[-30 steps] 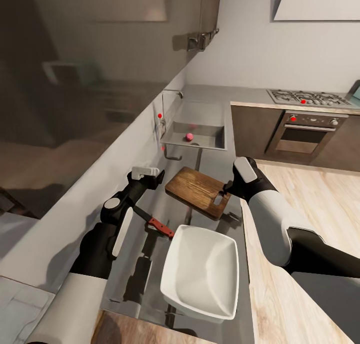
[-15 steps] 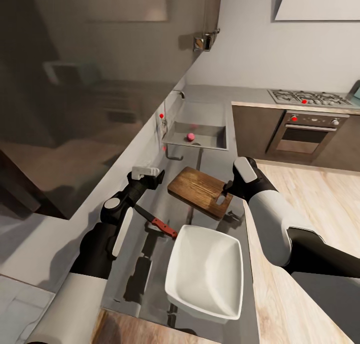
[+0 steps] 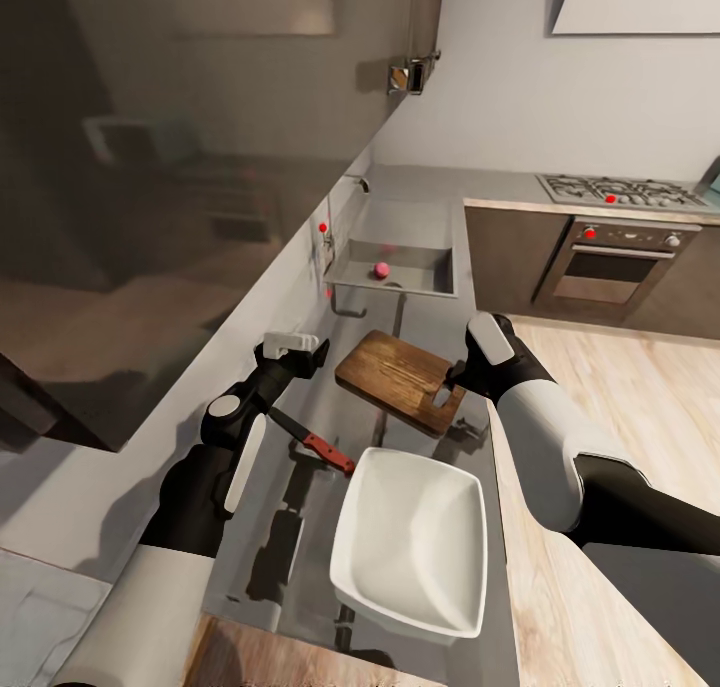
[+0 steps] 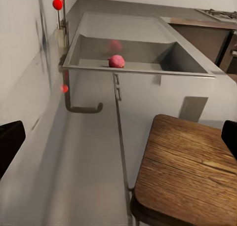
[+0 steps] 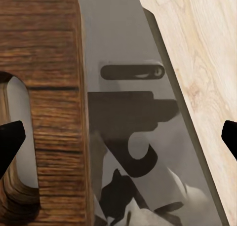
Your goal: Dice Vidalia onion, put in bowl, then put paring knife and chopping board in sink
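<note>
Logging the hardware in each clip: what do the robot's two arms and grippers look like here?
Both arms mix glossy black segments with white shell panels. The left arm carries a long white panel, a round grey joint cap and a white block at its wrist. The right arm has a bulky white forearm shell. Both wrist views show black fingertips.

From where I'm driving, bare countertop (image 3: 425, 312) strip btwn chopping board (image 3: 400, 380) & sink (image 3: 395, 267) looks passable. Nearer me it's tight: bowl (image 3: 412, 540) just beside paring knife (image 3: 312, 443), board right behind. Faucet (image 3: 327, 242) guards sink's wall side.
</note>
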`<state>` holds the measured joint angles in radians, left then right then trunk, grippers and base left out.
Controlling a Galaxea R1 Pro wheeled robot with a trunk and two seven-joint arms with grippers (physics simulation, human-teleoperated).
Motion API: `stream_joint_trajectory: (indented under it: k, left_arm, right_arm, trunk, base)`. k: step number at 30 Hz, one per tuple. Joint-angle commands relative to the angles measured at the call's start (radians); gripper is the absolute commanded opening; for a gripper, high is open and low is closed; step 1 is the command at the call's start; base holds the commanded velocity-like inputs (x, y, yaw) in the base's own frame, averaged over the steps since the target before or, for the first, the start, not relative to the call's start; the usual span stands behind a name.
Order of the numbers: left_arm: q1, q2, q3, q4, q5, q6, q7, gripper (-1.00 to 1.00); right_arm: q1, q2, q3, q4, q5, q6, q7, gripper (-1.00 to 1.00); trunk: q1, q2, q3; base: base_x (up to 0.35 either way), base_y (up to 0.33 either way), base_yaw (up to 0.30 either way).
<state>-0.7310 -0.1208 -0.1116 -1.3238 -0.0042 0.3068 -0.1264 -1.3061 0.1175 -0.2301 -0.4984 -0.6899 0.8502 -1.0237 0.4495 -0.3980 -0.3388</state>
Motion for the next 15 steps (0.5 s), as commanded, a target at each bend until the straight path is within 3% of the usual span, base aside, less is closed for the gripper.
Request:
stream_joint_trajectory:
  k: [1, 15]
  left_arm:
    - [-0.001, 0.000, 0.001, -0.001, 0.000, 0.006, -0.004, 1.00]
    - [-0.001, 0.000, 0.001, -0.001, 0.000, 0.006, -0.004, 1.00]
  right_arm:
    - [-0.001, 0.001, -0.003, -0.002, -0.007, 0.004, -0.009, 1.00]
    - [-0.001, 0.001, -0.003, -0.002, -0.007, 0.004, -0.008, 1.00]
  trunk:
    - [0.001, -0.002, -0.003]
    - [0.001, -0.002, -0.013]
  base:
    - [0.000, 0.000, 0.000]
    - [0.000, 0.000, 0.000]
